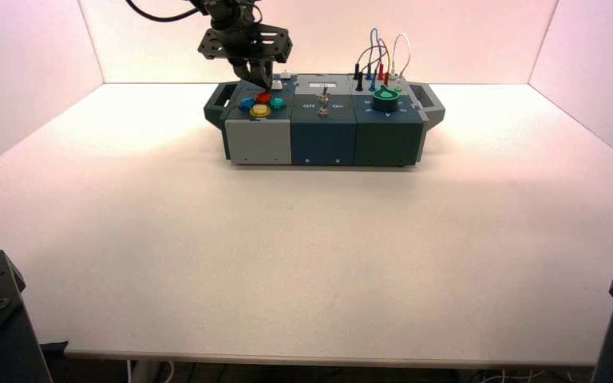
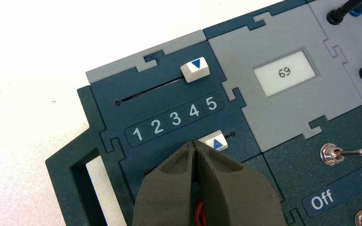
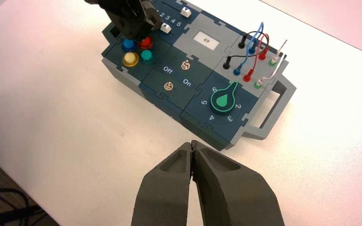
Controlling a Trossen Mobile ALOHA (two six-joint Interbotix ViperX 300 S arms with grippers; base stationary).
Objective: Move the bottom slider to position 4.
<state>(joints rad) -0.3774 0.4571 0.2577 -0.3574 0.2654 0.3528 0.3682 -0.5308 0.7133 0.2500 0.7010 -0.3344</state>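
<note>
The bottom slider (image 2: 215,141) is a small white knob with a blue triangle on the dark panel's track nearer the coloured push-buttons (image 1: 261,104). It sits between the 4 and the 5 of the printed 1 to 5 scale (image 2: 175,118). My left gripper (image 2: 193,143) is shut, with its closed tips beside the knob on its lower-number side, touching or almost touching it. The knob also shows in the high view (image 1: 276,84), just right of the left gripper (image 1: 264,80). My right gripper (image 3: 192,143) is shut and empty, above the bare table in front of the box.
The farther track's white knob (image 2: 195,69) sits at 5. A small display (image 2: 284,72) reads 69. Toggle switches (image 2: 335,154) with Off and On labels, a green knob (image 3: 224,100) and plugged wires (image 3: 257,47) fill the box's other panels. Handles stick out at both ends.
</note>
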